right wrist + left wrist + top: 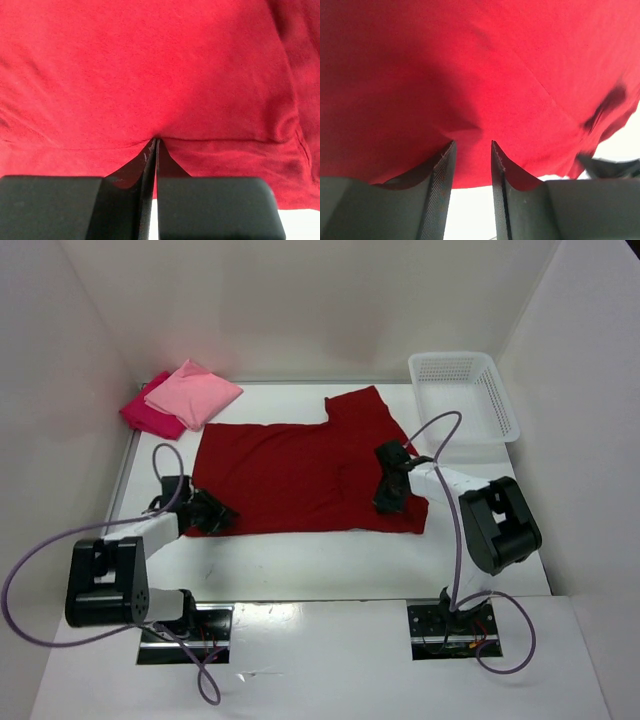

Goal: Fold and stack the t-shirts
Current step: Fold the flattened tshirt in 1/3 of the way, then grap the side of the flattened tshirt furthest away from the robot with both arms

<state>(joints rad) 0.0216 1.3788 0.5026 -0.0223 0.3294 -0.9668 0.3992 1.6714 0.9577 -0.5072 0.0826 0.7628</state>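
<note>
A dark red t-shirt (300, 475) lies spread flat across the middle of the table. My left gripper (215, 512) is at its near left corner. In the left wrist view its jaws (472, 143) stand apart, their tips at the shirt's hem (470, 170), with bare table showing between them. My right gripper (388, 495) rests on the shirt's right part. Seen from the right wrist, it (155, 140) is shut, and the red cloth (150, 75) puckers into a crease at its tips. A folded light pink t-shirt (195, 392) lies on a magenta one (145, 415) at the far left.
A white lattice basket (465, 395) stands at the far right corner. White walls enclose the table on the left, back and right. Purple cables loop from both arms over the table's near part.
</note>
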